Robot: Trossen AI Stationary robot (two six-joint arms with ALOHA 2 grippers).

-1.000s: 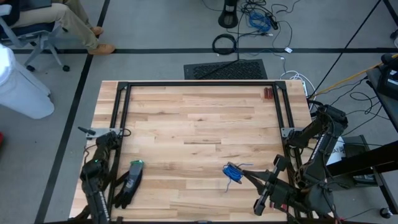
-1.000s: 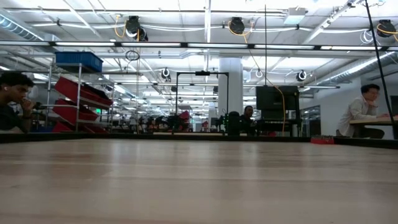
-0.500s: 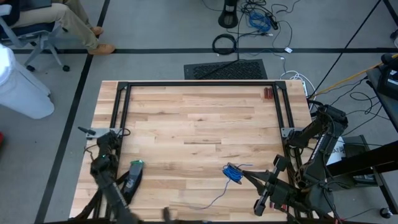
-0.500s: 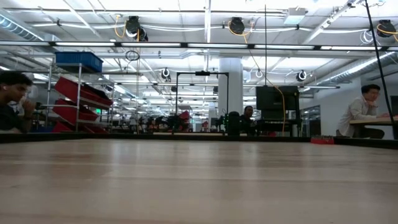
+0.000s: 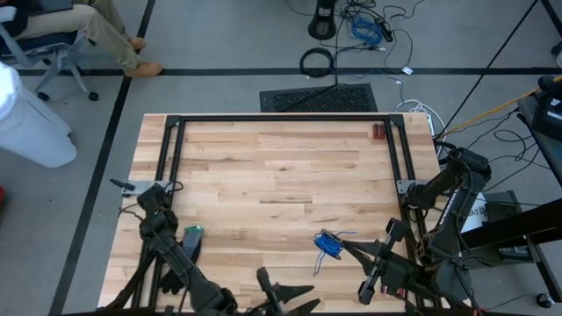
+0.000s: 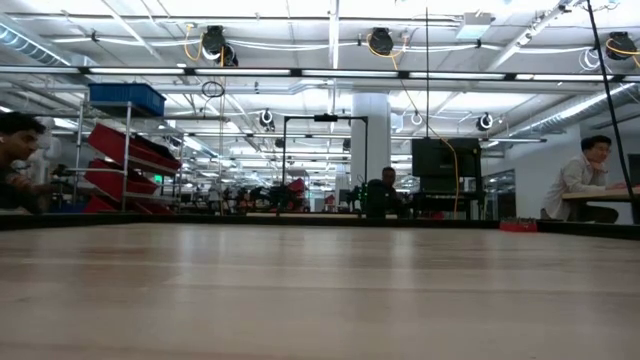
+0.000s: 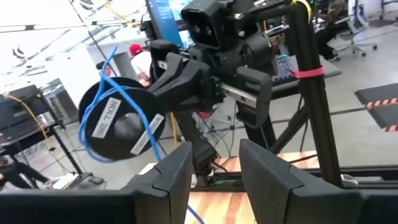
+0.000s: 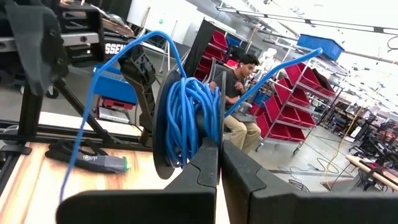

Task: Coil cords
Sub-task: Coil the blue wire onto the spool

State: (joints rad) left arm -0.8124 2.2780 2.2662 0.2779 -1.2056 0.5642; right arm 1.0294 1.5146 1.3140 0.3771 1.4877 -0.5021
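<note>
Nearby, right hand [image 5: 336,246] clamped on blue cords [image 5: 328,244]; left hand [image 5: 294,298] apart, empty.

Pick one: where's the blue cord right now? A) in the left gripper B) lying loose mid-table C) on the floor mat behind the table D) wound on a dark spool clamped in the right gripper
D: the blue cord is wound on a dark spool that the right gripper pinches by its rim, while the left gripper stands open and empty, facing it.
</note>
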